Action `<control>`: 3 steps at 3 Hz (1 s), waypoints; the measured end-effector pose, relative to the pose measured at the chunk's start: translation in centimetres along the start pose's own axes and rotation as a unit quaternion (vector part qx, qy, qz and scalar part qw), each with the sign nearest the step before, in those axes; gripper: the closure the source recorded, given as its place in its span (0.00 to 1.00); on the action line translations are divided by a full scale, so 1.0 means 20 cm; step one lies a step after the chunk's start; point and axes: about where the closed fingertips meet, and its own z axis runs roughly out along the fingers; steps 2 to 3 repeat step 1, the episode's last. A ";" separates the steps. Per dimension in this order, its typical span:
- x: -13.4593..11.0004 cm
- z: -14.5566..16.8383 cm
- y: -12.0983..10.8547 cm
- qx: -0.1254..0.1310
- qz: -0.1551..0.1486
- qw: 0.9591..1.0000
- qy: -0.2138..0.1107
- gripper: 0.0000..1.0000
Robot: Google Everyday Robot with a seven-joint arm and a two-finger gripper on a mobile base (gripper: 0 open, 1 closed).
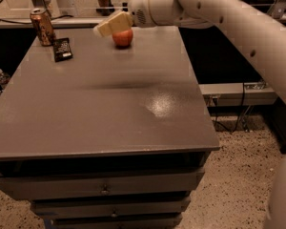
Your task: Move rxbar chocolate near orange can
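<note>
The rxbar chocolate [62, 49], a flat black bar with white lettering, lies on the grey table [105, 109] at the far left corner. The orange can [42, 26] stands upright just behind and left of it, a small gap between them. My gripper [106, 26] is raised above the table, well to the right of the bar, in front of the apple. It holds nothing.
A red-orange apple [123, 37] sits at the back middle of the table, partly behind the gripper. My arm [214, 13] reaches in from the right. The table has drawers [105, 189] below. A clear bottle [2, 77] stands on the floor at left.
</note>
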 end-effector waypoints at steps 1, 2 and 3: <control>-0.13 -0.30 -0.04 0.022 -0.026 0.999 -0.017 0.00; -0.13 -0.30 -0.04 0.022 -0.026 0.999 -0.017 0.00; -0.13 -0.30 -0.04 0.022 -0.026 0.999 -0.017 0.00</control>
